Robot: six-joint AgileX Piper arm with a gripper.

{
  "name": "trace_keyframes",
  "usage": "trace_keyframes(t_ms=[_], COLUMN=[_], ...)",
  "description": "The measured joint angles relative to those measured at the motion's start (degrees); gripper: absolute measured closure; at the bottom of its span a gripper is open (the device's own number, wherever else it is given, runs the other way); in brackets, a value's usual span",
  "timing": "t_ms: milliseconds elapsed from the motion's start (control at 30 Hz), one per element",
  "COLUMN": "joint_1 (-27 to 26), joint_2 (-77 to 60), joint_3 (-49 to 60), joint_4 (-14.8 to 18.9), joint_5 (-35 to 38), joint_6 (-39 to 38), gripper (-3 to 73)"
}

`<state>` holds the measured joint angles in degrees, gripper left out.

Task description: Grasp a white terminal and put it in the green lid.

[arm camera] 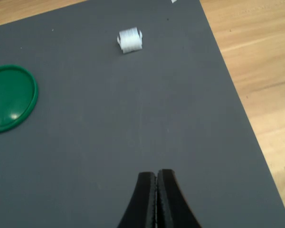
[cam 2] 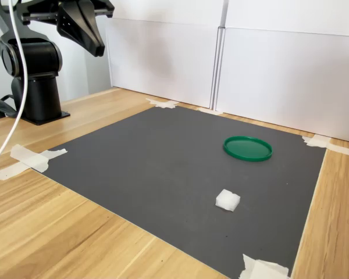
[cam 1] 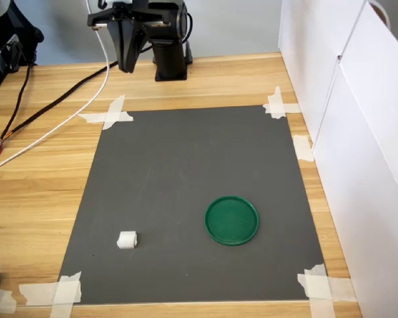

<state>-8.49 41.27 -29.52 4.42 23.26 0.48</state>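
A: Where was the white terminal (cam 1: 127,240)?

B: On the dark grey mat (cam 1: 186,165), well apart from the green lid (cam 1: 231,220), toward the first exterior view's left of it and a little nearer the mat's front edge. Lying free, touched by nothing. In the second exterior view, closer to the camera than the lid and slightly left of it.

A: And the lid itself?

B: Flat on the same mat, rim up, nothing inside. Only partly caught in the wrist view, cut off at the frame's edge, with the terminal off to one side of it.

A: State of the pincer (arm camera: 156,199)?

B: Pressed together, black fingers (arm camera: 145,202) meeting with no gap, nothing pinched. Held high above the mat's far end, well away from the lid and the terminal alike, close to the arm's black base (cam 1: 169,56).

A: Anything else around the lid?

B: Mat fastened to the wooden counter (cam 1: 40,179) by white tape pieces (cam 1: 109,114) at its corners. White panels (cam 2: 279,75) standing beyond the lid in the second exterior view. A white cable (cam 1: 73,109) and black cables (cam 1: 50,106) trailing over the counter past the mat's far corner, on the first exterior view's left.
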Motion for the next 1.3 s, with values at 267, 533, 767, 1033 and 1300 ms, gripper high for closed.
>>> trace_keyframes(t_ms=[267,533,767,1033,1300], joint_1=[0.00,0.00,0.00,-0.61,-0.93], joint_2=[18.31,32.10,39.65,49.83,56.22], joint_3=[-11.46,-26.98,-37.89,-49.71,-55.51], joint_4=[-2.08,-3.01,-3.25,-2.99,1.02], joint_5=[-1.24,8.72,16.47,20.22,31.18], joint_6=[-3.79,-12.52,-23.04,-40.81,-57.90], gripper=[71.6,71.6,71.6,71.6,71.0])
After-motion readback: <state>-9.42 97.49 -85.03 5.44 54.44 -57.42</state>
